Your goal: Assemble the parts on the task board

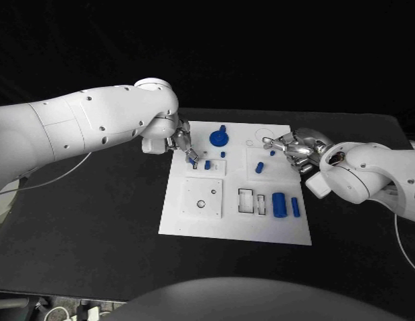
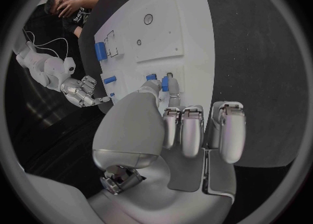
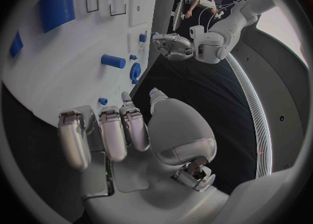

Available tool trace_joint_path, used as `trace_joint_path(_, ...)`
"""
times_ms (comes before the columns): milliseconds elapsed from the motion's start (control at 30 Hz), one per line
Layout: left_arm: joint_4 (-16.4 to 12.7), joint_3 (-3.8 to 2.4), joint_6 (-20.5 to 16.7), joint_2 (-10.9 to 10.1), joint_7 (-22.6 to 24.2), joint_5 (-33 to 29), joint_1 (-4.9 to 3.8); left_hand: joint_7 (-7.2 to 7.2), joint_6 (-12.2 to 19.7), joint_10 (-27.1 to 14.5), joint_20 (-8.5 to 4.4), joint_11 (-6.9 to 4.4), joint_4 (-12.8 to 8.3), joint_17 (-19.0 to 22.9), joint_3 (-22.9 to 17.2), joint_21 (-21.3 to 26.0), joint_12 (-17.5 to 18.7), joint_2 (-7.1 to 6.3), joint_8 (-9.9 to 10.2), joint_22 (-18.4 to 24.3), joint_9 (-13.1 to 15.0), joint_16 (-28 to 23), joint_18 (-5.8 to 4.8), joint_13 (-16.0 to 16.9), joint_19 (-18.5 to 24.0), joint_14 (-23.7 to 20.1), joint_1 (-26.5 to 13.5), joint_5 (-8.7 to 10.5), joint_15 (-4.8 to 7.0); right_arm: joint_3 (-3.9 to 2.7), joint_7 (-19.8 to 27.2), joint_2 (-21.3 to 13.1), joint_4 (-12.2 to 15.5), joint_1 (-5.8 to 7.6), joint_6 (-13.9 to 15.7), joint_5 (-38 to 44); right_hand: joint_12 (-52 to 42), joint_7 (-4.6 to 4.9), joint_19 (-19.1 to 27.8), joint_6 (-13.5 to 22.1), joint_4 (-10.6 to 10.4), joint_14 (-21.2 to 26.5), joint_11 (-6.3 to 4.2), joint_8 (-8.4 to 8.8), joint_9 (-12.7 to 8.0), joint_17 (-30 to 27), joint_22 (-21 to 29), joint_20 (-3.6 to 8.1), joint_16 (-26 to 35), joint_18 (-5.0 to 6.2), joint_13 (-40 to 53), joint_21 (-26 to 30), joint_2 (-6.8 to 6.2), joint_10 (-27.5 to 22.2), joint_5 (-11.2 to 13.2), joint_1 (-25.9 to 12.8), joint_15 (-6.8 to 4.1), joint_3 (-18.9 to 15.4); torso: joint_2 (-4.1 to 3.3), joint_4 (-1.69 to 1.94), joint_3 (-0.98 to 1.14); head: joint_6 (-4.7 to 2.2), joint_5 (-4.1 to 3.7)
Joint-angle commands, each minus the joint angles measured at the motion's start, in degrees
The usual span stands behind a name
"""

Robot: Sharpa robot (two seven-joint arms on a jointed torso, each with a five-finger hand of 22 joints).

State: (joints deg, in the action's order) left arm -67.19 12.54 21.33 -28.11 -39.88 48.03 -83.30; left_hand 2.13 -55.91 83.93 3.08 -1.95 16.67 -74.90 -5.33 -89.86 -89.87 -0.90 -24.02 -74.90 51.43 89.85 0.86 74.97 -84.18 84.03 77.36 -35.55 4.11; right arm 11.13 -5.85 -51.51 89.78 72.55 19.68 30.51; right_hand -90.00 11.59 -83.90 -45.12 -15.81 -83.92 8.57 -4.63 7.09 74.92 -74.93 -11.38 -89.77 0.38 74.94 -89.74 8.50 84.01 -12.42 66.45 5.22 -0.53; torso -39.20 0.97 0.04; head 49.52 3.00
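Looks like the left hand (image 1: 183,148) is pinching the small blue part (image 2: 165,83) at its fingertips — tiny from the head camera, but the wrist camera shows it there. The right hand (image 1: 294,148) covers the task board (image 1: 207,221) corner — whatever's under it is hidden.

Board (image 1: 236,227) 6 o'clock strip open; left hand (image 1: 183,144) blocks 10 o'clock corner, right hand (image 1: 294,150) blocks 2 o'clock edge; blue parts (image 1: 279,204) clutter 4 o'clock.
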Motion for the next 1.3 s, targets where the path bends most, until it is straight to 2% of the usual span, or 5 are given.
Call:
trace_joint_path(33,0.0,-0.02,0.89,0.25,-5.94,0.48,0.14,-1.18,-1.4,6.07,-0.4,-0.28,0.07,-15.1,-0.33,-0.14,-0.13,0.14,-0.3,-15.1,0.05,0.15,-0.86,15.03,-5.82,5.97,0.63,-0.36,0.37,0.0,0.83,-0.02,0.12,-0.04,0.15,0.41,0.0,1.55,-6.1,0.43,0.33,-6.08,0.55,-0.36,-0.09,15.08,-15.07,-0.41,-0.23,-0.38,15.06,-0.26,0.05,5.99,-0.33,0.42,0.42,-0.1,0.01,-0.04,0.0,0.25,0.11)
trace_joint_path(467,1.71,-0.01,0.92,1.21,-5.72,1.6,0.88,-1.12,-1.25,6.07,-0.41,-0.23,0.1,-15.1,-0.43,-0.14,-0.13,0.12,-0.21,-15.1,0.08,0.15,-0.86,15.03,-5.82,5.97,0.62,-0.3,0.37,0.0,0.66,-0.06,0.2,-0.04,-0.11,0.39,0.0,1.54,-6.1,0.46,0.33,-6.08,0.55,-0.35,-0.09,15.08,-15.07,-0.41,-0.23,-0.38,15.06,-0.26,0.06,5.99,-0.35,0.44,0.42,-0.1,0.04,-0.03,0.01,0.48,-0.08)
trace_joint_path(867,2.49,-0.01,0.3,1.66,-4.55,2.13,1.13,-1.03,-1.09,6.07,-0.42,-0.16,0.13,-15.1,-0.58,-0.14,-0.13,0.15,-0.11,-15.1,0.13,0.15,-0.86,15.03,-5.82,5.97,0.55,-0.23,0.37,0.0,0.43,-0.04,0.15,-0.04,-0.19,0.39,0.0,1.54,-6.1,0.52,0.33,-6.08,0.54,-0.33,-0.11,15.08,-15.07,-0.42,-0.23,-0.38,15.06,-0.26,0.07,5.99,-0.37,0.47,0.41,-0.12,0.03,0.03,0.07,0.48,-0.13)
trace_joint_path(1067,2.77,-0.01,0.61,1.86,-4.47,2.06,1.23,-0.98,-1.02,6.07,-0.42,-0.11,0.16,-15.1,-0.63,-0.14,-0.13,0.16,-0.07,-15.1,0.16,0.15,-0.86,15.03,-5.82,5.97,0.47,-0.19,0.36,0.0,0.38,0.11,0.17,-0.04,-0.3,0.39,0.0,1.54,-6.1,0.52,0.33,-6.08,0.54,-0.33,-0.11,15.08,-15.07,-0.42,-0.23,-0.38,15.06,-0.26,0.07,5.99,-0.37,0.47,0.41,-0.12,0.04,-0.12,0.04,0.48,-0.05)
trace_joint_path(1300,2.9,-0.01,0.61,1.97,-4.19,1.95,1.34,-0.91,-0.92,6.07,-0.42,-0.03,0.17,-15.1,-0.73,-0.14,-0.13,0.2,0.0,-15.1,0.22,0.15,-0.86,15.03,-5.82,5.97,0.31,0.01,0.35,0.0,0.35,0.12,0.12,-0.04,-0.3,0.4,0.0,1.54,-6.1,0.52,0.33,-6.08,0.54,-0.33,-0.11,15.08,-15.07,-0.42,-0.23,-0.38,15.06,-0.26,0.07,5.99,-0.37,0.47,0.41,-0.12,0.02,0.0,0.03,0.48,-0.23)
